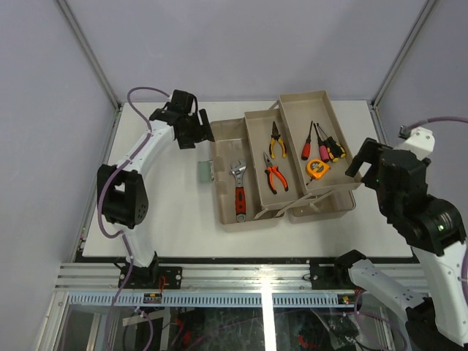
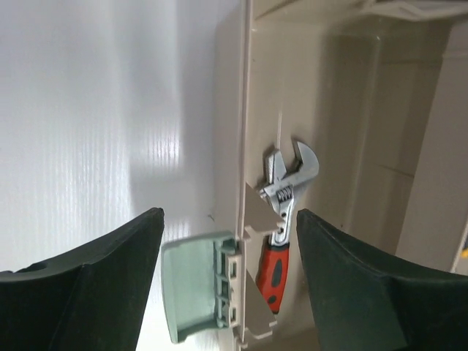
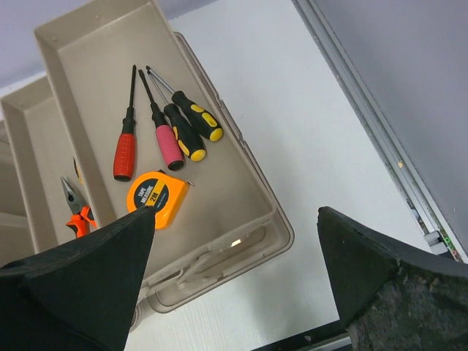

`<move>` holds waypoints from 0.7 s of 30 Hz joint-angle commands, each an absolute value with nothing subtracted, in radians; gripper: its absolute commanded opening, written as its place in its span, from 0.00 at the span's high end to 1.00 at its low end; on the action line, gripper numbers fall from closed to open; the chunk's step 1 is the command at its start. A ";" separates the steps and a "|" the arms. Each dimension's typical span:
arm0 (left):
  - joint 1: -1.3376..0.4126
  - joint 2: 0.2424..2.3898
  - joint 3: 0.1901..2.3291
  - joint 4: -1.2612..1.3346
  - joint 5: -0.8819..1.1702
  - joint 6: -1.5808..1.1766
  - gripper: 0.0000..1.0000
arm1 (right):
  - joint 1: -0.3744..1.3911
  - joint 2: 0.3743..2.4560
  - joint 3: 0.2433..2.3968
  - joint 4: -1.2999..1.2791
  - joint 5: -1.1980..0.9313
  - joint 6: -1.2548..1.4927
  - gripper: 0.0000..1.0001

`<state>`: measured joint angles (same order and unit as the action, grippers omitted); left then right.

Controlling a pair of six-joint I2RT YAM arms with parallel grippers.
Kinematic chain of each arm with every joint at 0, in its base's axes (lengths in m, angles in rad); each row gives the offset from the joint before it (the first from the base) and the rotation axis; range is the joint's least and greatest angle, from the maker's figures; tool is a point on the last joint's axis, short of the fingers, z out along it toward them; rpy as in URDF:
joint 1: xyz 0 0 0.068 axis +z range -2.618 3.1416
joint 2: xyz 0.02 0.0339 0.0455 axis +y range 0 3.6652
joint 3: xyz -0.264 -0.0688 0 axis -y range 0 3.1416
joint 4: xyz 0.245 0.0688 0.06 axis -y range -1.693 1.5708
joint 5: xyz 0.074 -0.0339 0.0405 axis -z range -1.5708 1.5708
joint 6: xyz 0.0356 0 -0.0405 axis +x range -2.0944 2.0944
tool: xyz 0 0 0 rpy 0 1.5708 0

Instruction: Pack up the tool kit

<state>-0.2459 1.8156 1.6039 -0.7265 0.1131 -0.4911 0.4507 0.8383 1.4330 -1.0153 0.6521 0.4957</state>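
Tools [image 1: 275, 178] look packed, toolbox [image 1: 227, 136] left to close; left claw [image 2: 228, 219] at ten o'clock, right claw [image 3: 234, 218] at three, both gaping empty.

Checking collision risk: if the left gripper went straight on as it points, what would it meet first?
Probably the left gripper meets the rim of the toolbox by the green latch; the wrench lies just inside. Depth is unclear.
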 commanded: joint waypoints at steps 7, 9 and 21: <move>-0.267 1.995 1.730 -0.709 0.043 -0.466 0.28 | 0.448 0.781 1.464 -1.097 0.713 0.572 0.00; -0.275 2.021 1.743 -0.705 0.038 -0.464 0.30 | 0.448 0.792 1.476 -1.095 0.711 0.568 0.00; -0.282 2.095 1.760 -0.794 -0.023 -0.283 1.00 | 0.449 0.832 1.479 -1.079 0.738 0.536 0.00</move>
<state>-0.2924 2.0674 1.7351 -0.7261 0.0402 -0.4191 0.4507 0.8150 1.4631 -1.0958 0.6815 0.5480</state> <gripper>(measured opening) 0.024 0.993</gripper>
